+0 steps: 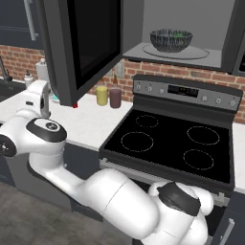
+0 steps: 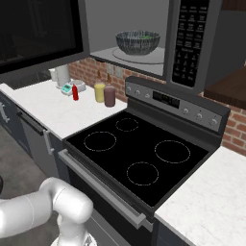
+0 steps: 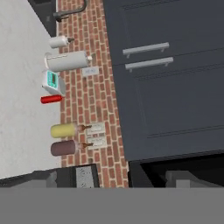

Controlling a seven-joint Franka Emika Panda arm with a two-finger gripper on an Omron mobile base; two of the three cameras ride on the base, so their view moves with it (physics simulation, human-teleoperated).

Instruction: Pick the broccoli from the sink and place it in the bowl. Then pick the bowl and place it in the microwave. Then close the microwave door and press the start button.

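The bowl [image 1: 171,40] sits inside the microwave [image 1: 191,28] on its turntable, holding the broccoli [image 1: 179,35]. The microwave door [image 1: 79,43] stands swung out. The fingers are spread apart, holding nothing.

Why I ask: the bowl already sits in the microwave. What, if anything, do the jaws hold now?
Nothing is held: the bowl rests alone in the microwave, away from the arm.

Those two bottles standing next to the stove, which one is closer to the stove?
The dark maroon bottle. It stands on the counter right beside the stove's edge, while the yellow bottle stands on its far side, further from the stove and nearer the small red bottle.
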